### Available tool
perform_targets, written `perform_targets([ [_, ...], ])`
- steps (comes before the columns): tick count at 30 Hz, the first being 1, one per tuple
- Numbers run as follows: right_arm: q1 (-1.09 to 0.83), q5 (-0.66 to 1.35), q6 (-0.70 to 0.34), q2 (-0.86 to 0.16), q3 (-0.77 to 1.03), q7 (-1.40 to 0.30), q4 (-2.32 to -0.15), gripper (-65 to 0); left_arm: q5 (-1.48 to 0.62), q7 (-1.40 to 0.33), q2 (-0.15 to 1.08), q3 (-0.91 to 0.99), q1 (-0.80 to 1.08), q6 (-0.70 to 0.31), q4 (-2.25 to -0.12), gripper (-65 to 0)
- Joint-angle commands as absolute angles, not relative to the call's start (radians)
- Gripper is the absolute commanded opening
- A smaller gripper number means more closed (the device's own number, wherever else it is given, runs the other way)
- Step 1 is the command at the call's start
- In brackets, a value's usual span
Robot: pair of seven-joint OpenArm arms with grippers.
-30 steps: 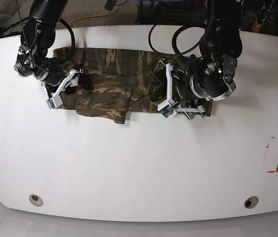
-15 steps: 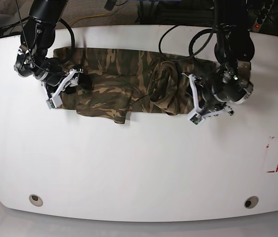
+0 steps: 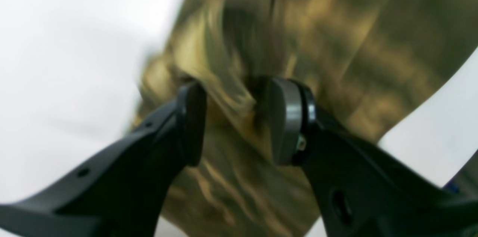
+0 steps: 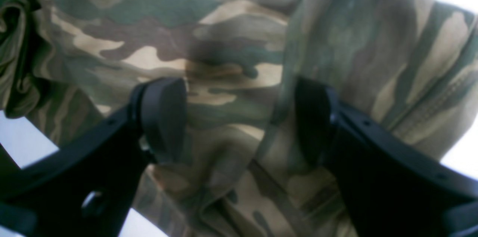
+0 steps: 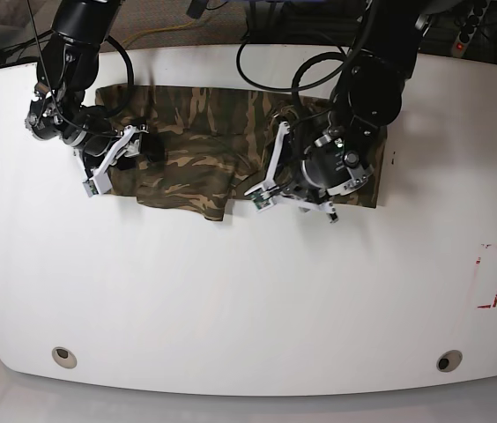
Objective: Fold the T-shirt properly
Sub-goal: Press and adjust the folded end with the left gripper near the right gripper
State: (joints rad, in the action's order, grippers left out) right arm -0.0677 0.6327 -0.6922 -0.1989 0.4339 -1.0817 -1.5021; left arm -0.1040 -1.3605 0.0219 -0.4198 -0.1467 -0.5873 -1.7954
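The camouflage T-shirt [image 5: 187, 167] lies along the far part of the white table [image 5: 231, 300], bunched and rumpled on its right half. My left gripper [image 5: 270, 176] is over that bunched part. In the left wrist view [image 3: 237, 121] its jaws stand a little apart astride a raised ridge of the shirt [image 3: 354, 42]; the picture is blurred. My right gripper [image 5: 121, 159] is at the shirt's left end. In the right wrist view [image 4: 239, 117] it is open wide well above the cloth [image 4: 224, 24], holding nothing.
A red-edged rectangle [image 5: 493, 275] is marked near the table's right edge. Two round holes [image 5: 64, 356] [image 5: 448, 360] sit near the front edge. Cables and a power strip [image 5: 471, 26] lie behind the table's far edge.
My left arm swung right off the shirt half a second ago and has come back left over the bunched cloth. The right arm has hardly moved.
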Motion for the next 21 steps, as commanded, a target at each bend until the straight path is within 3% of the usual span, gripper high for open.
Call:
perform_targets([
  [1, -0.059, 0.650, -0.698, -0.211, 0.437, -1.069, -1.517, -21.2, -0.107, -1.348, -0.031, -0.437, -0.200, -0.590, -1.822, -40.6],
  [7, -0.062, 0.659, -0.698, -0.211, 0.437, -1.075, -1.537, -21.2, -0.102, -1.348, -0.054, -0.417, -0.237, -0.590, -1.933, -40.6],
  [11, -0.065, 0.659, -0.698, -0.211, 0.438, -1.079, -1.615, -21.2, -0.108, -1.349, -0.018, -0.228, -0.206, -0.608, -1.968, -40.6],
  [13, -0.065, 0.654, -0.698, -0.211, 0.438, -1.101, -1.626, -21.2, -0.108, -1.349, 0.004, -0.116, -0.173, -0.690, -1.966, -40.6],
  [17, -0.071, 0.650, -0.698, -0.211, 0.438, -1.106, -1.626, -21.2, -0.097, -1.349, 0.022, 0.031, -0.105, -0.698, -1.960, -40.6],
  [21, -0.074, 0.648, -0.698, -0.211, 0.438, -1.104, -1.626, -21.2, -0.105, -1.348, 0.071, 0.067, -0.048, -0.698, -1.948, -40.6],
])
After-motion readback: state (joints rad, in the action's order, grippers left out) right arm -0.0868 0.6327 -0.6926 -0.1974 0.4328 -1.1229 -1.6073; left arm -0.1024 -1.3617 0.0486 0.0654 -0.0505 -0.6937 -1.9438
